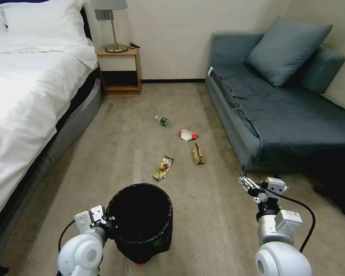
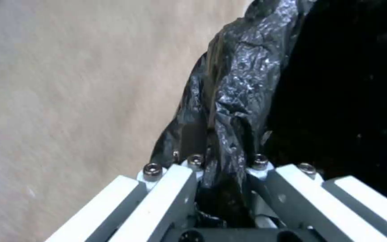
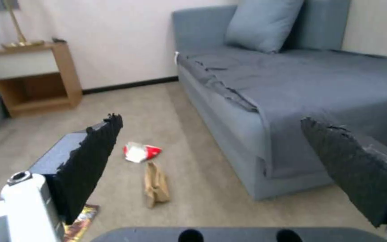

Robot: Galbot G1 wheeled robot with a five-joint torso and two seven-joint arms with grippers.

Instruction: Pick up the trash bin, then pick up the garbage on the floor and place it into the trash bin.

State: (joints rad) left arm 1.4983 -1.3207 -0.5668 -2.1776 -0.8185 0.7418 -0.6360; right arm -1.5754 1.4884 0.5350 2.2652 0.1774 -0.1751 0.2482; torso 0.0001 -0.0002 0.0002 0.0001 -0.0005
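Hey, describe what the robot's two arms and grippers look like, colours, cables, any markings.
Both arms are glossy white with rounded joint housings. The right arm has a black cable looping beside it and a small label sticker. The right gripper has black, rough-edged foam pads. The left gripper has white linkage bars with silver screws.
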